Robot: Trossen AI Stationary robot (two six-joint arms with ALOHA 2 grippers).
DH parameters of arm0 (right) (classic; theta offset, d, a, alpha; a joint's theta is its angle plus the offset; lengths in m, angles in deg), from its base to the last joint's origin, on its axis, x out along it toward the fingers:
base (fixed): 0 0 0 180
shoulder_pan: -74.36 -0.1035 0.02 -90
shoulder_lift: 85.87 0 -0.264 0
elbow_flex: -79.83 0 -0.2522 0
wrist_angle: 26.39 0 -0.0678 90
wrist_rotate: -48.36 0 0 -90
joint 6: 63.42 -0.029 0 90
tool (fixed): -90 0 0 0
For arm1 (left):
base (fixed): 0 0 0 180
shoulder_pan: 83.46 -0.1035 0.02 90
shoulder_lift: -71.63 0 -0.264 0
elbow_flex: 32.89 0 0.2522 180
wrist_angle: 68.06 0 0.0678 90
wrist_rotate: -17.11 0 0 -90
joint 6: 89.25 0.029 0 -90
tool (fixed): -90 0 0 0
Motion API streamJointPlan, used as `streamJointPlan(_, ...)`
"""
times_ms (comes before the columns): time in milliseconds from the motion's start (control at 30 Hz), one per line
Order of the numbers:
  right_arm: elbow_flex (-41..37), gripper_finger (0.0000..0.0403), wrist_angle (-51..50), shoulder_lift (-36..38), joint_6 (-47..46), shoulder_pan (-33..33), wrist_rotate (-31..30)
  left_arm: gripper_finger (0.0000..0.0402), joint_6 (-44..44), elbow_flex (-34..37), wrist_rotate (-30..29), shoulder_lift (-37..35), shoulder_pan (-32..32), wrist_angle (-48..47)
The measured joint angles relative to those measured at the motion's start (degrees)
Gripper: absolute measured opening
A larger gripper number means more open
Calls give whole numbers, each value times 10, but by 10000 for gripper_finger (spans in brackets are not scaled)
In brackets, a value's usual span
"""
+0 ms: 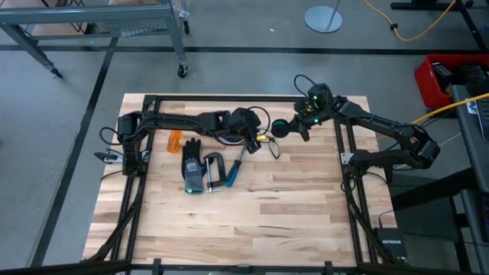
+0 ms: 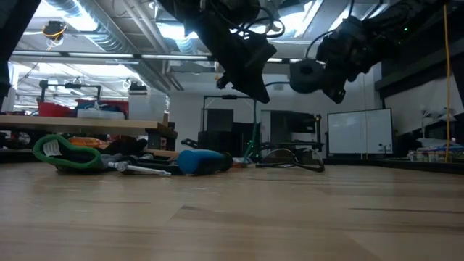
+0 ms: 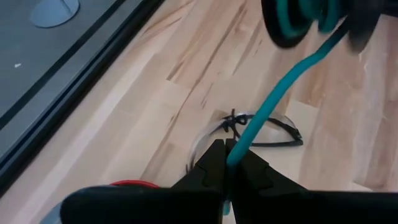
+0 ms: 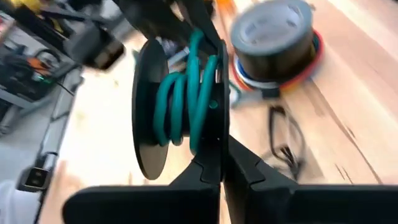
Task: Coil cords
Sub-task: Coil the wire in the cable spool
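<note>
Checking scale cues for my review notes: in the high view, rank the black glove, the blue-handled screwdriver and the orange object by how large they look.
1. black glove, clearly largest.
2. blue-handled screwdriver, long but slim.
3. orange object, smallest.
All lie on the table, so nearness hardly skews this.

Both arms are dark, nearly black, built of slim tube links between bulkier rounded joints, with thin black cables looping along them; the left arm (image 1: 183, 122) and the right arm (image 1: 382, 130) look alike. Small green lights glow on the wrist of the right arm (image 1: 312, 103). Each end effector ends in two flat, dark, wedge-shaped fingers that taper to a narrow tip, as on the left end effector (image 3: 225, 168) and the right end effector (image 4: 222, 163).
</note>
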Motion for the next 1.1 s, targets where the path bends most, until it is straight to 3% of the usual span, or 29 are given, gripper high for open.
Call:
streamJointPlan(267,0,2,-23,0,16,-9,-75,1,-10,0,1,-1,-12,15)
streamJointPlan(600,0,2,-13,-5,46,-100,-299,1,-74,0,77,-1,-33,40)
streamJointPlan(867,0,2,4,-5,47,-161,-490,1,-129,0,98,-1,-40,48)
streamJointPlan(1100,-1,2,54,-12,61,-207,-575,1,-158,0,102,-2,-41,84)
